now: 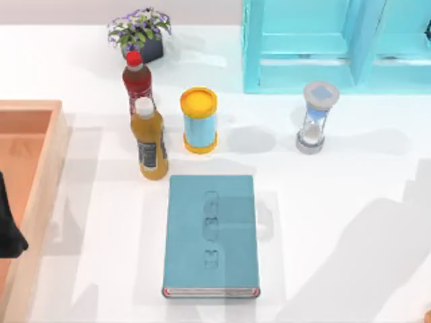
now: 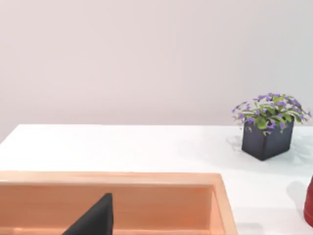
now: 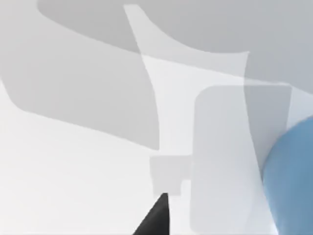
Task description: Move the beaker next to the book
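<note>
Fingers: spread cannot be told on either gripper. Left gripper (image 1: 8, 232) parked over tray (image 1: 40, 134), left edge. Book (image 1: 211, 235) lower centre; bare table (image 1: 337, 222) gives open room along its right side. Right gripper (image 3: 155, 215) near a blue curved wall, likely the beaker (image 3: 293, 176). Beaker not yet beside book; whole move remains.

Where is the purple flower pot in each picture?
Top view: flower pot at the back, behind the red-capped bottle.
Left wrist view: flower pot on the table beyond the wooden tray.
Right wrist view: bare table and a blue rounded edge instead.
Shared landmark: the wooden tray.
</note>
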`<state>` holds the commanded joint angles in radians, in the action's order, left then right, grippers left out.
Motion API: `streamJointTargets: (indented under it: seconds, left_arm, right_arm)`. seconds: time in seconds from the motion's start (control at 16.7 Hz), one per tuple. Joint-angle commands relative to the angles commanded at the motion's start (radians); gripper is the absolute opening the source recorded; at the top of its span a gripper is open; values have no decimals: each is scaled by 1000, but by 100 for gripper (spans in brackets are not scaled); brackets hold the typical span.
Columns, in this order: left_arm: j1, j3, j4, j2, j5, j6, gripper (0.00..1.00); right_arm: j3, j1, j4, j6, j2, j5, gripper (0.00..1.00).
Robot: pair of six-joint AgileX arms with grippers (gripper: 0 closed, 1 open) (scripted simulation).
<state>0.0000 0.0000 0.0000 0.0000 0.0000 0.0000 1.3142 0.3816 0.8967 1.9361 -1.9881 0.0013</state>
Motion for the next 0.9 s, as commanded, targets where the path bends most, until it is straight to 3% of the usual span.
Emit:
streamJointTargets:
  seconds: [0.36,0.9]
  left_arm:
    - [0,0,0,0,0,0,100]
    - [0,0,0,0,0,0,100]
  right_arm:
    - [0,0,0,0,0,0,2]
    - [1,-1,0,0,1,0,0]
